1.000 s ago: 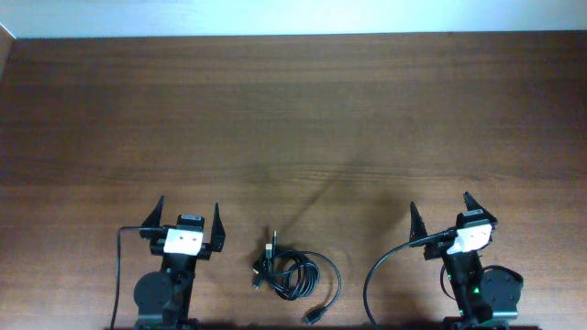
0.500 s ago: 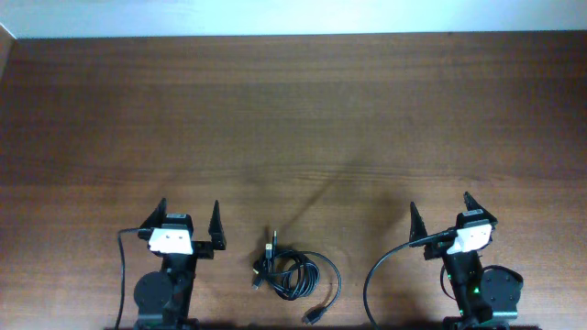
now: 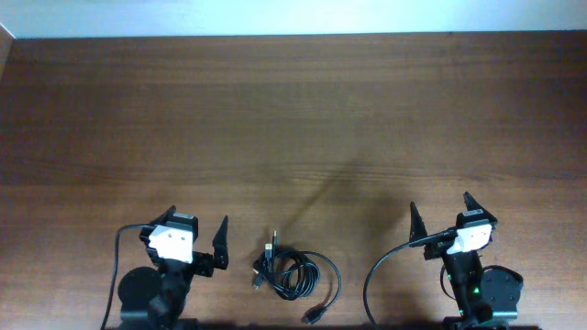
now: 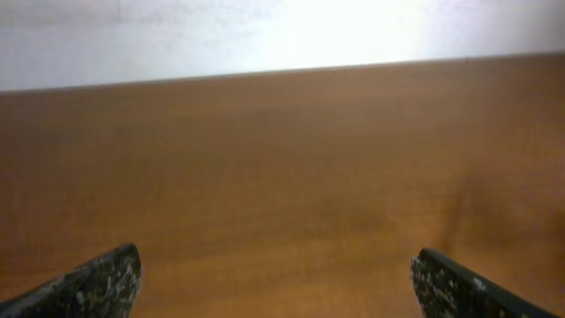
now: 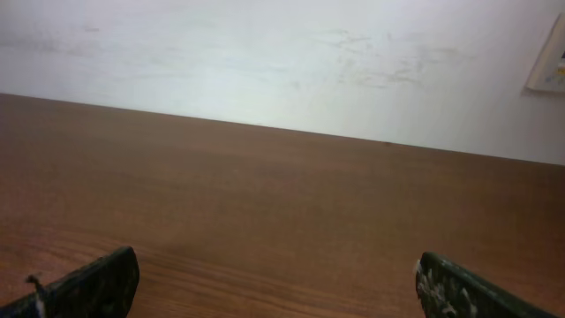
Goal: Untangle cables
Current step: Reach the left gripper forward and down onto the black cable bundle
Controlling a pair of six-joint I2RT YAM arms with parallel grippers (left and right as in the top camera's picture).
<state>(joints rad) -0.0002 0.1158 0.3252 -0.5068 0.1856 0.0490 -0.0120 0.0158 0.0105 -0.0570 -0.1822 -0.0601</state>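
The cables (image 3: 295, 274) lie in one loose black bundle on the table (image 3: 293, 110), close to its near edge and between my two arms. They sit closer to my left gripper (image 3: 194, 220) than to my right gripper (image 3: 440, 202) and touch neither. Several loops overlap in the middle of the bundle. One plug (image 3: 269, 247) points toward the far edge, and another plug (image 3: 313, 317) trails out right at the near edge.

Both of my grippers are spread wide and hold nothing. The left one sits near the near-left corner, angled toward the bundle. The right one sits near the near-right corner, well apart from the cords.

My left wrist camera shows my two dark fingers (image 4: 97, 283) with only bare wood between them. My right wrist camera shows the same fingers (image 5: 88, 284), and a white wall (image 5: 265, 53) beyond the far edge.
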